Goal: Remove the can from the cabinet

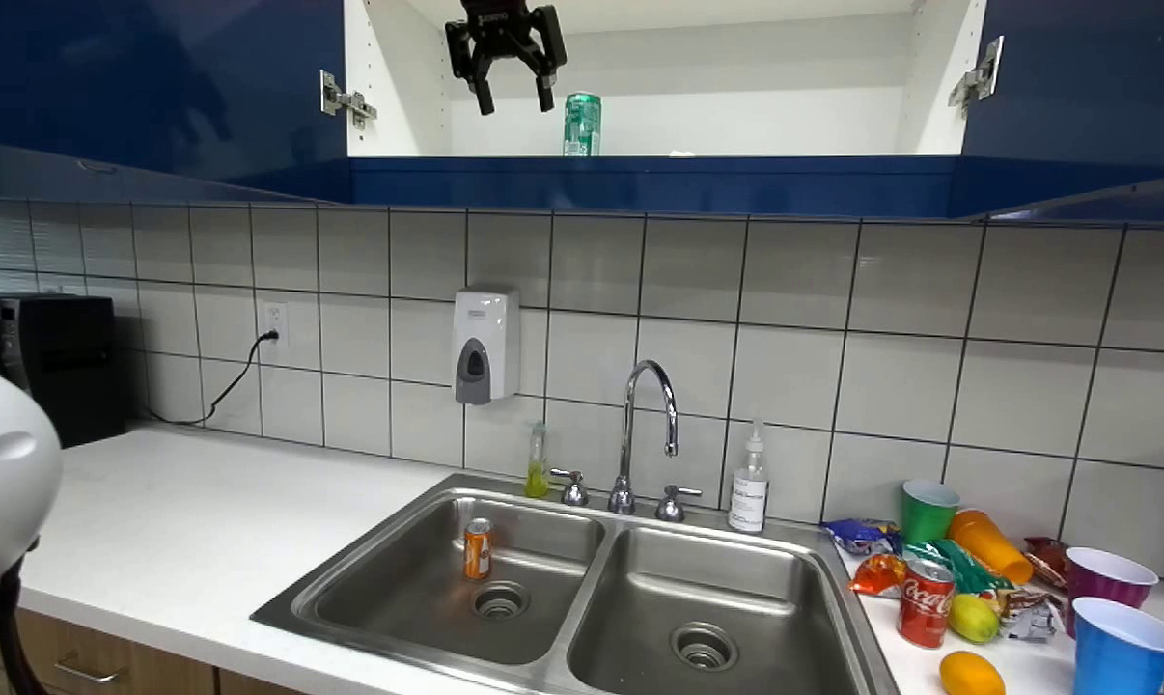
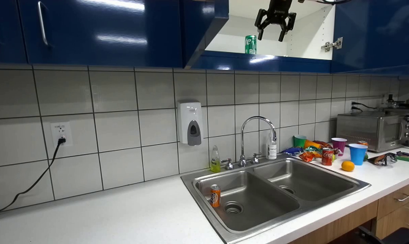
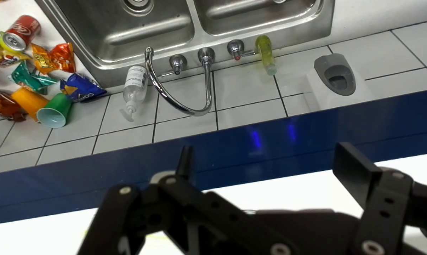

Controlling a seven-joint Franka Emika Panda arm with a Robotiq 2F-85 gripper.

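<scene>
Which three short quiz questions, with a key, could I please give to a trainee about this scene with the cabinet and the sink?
1. Multiple choice: Where does the green can stand?
A) On the counter
B) Inside the open cabinet
C) Under the faucet

2. True or false: The gripper stands open and holds nothing.

3. Fill in the colour: The drink can standing in the sink is mainly ____.

Key:
1. B
2. True
3. Orange
</scene>
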